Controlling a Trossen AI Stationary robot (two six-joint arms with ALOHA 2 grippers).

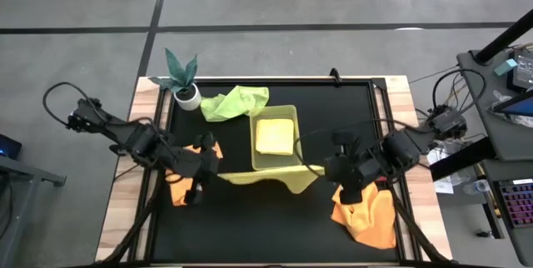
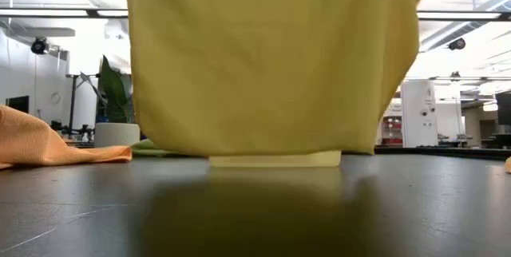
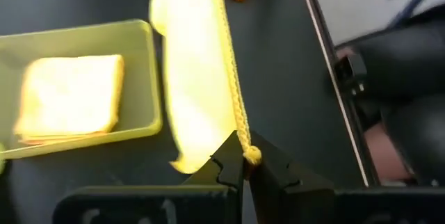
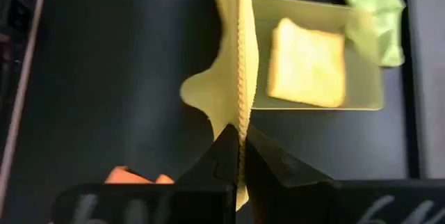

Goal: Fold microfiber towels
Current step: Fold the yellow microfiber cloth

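**foldfan:** So where's the pale yellow towel (image 1: 265, 180) right now? Looks like it's strung up between both arms.

**gripnerd:** Yep. The left gripper (image 3: 245, 163) is pinched tight on one corner, right on the stitched hem, and the right gripper (image 4: 240, 146) is clamped on the hem at the other end. The cloth hangs off the table between them, just in front of the tray (image 1: 261, 163), which already has a folded yellow towel (image 1: 274, 136) in it. In the low view it drapes like a curtain with its bottom edge about at the tabletop.

**foldfan:** How do you reckon it handles?

**gripnerd:** Light and totally floppy, I'd say. It sags in the middle and bellies out, zero stiffness. Fuzzy, so probably not slippery. The hemmed corners seem like the spot to grab: thicker edge, and the sheet hangs square from there.

**foldfan:** And the rest?

**gripnerd:** One orange towel (image 1: 366, 215) sits under the right arm, another orange one (image 1: 180, 188) under the left, and the green towel (image 1: 233, 102) is by the potted plant (image 1: 183, 81).
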